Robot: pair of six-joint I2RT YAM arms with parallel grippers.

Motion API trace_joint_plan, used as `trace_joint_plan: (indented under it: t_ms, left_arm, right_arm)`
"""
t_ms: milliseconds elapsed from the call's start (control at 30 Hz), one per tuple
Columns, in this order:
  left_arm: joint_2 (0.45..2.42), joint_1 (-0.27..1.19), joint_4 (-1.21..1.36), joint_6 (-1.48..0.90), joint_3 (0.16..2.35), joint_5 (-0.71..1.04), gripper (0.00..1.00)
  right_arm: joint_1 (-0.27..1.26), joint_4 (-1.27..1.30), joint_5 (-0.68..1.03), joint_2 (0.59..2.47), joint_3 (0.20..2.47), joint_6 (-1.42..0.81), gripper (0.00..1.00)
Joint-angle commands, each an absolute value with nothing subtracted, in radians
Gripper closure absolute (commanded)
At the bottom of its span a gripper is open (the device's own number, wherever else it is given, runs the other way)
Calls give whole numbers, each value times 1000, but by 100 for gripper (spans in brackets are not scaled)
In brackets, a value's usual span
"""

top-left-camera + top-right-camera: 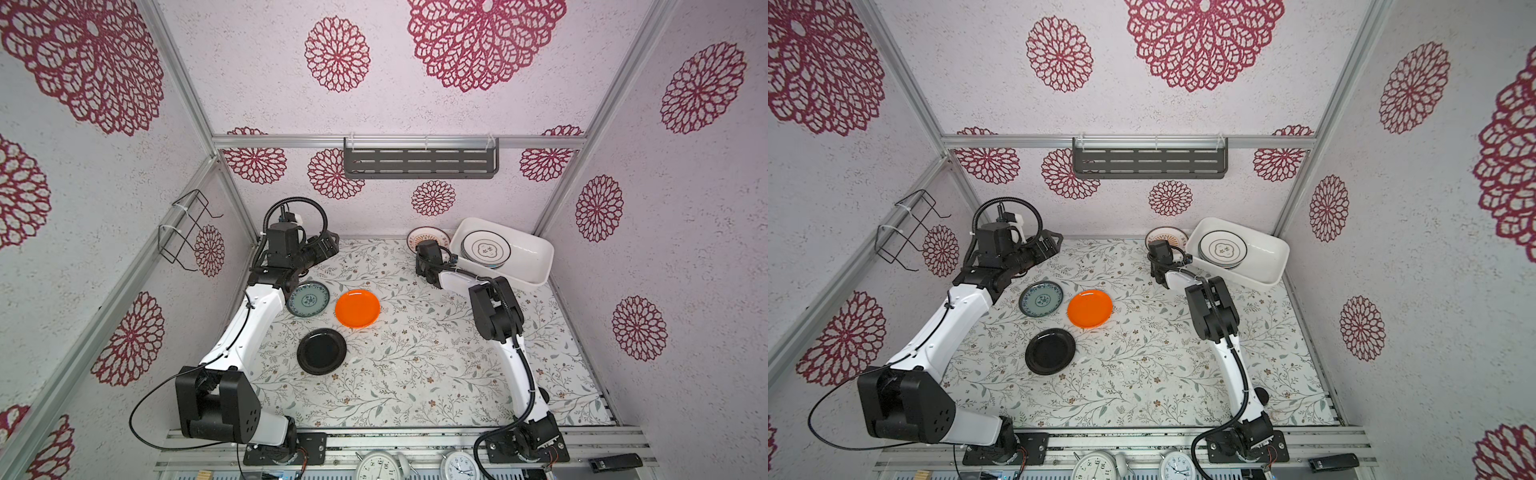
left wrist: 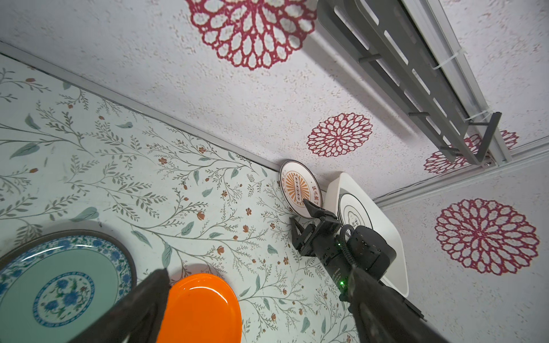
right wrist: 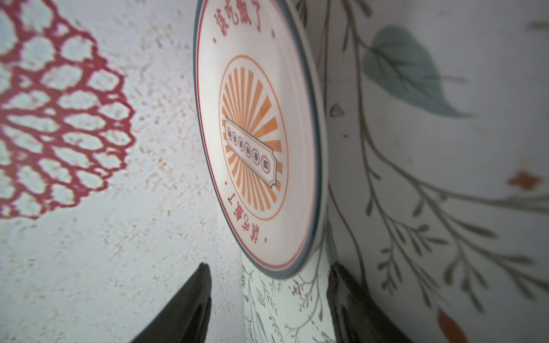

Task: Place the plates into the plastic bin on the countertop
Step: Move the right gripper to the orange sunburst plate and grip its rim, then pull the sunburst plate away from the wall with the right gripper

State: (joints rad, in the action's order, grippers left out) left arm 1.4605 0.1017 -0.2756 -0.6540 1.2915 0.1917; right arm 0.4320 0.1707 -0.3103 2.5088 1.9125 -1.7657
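Both jaws of the right gripper [image 3: 269,265] flank the sunburst plate [image 3: 252,139], parted; left gripper [image 2: 258,272] gapes empty.

Countertop [image 1: 415,374] holds the bin [image 1: 538,253], a sunburst plate [image 1: 419,237] just beside it; teal plate [image 1: 308,299], orange plate [image 1: 357,308] and black plate [image 1: 321,351] lie well apart from it.

Grey wall shelf [image 1: 420,163], wire rack [image 1: 185,230], clocks [image 1: 379,465]

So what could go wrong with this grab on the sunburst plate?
The right gripper straddles only the rim of the sunburst plate, which stands tilted by the back wall; a shallow pinch could let it slip or swing. The plastic bin stands close beside it, so the lift may clip its wall.
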Motion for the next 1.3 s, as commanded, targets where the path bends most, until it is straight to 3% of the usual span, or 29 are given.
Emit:
trace_joint_plan:
  t_ms: [0,467,633,1267]
  left_arm:
    - [1431,90,-257,-633,1296,143,3]
    - [1419,75,-215,-668,1266,129,3]
    - [1398,77,-212,-687,1242,135,3]
    - [1362,81,-202,-775,1152,234,3]
  right_arm:
    - [384,80,-351,2556,1942,-1807,39]
    - [379,186,-298,2546,1868,-1843,87]
    - [378,255,-292,2504,1806,-1824,100]
    - [476,425,-108,2262,1515,-1750,100]
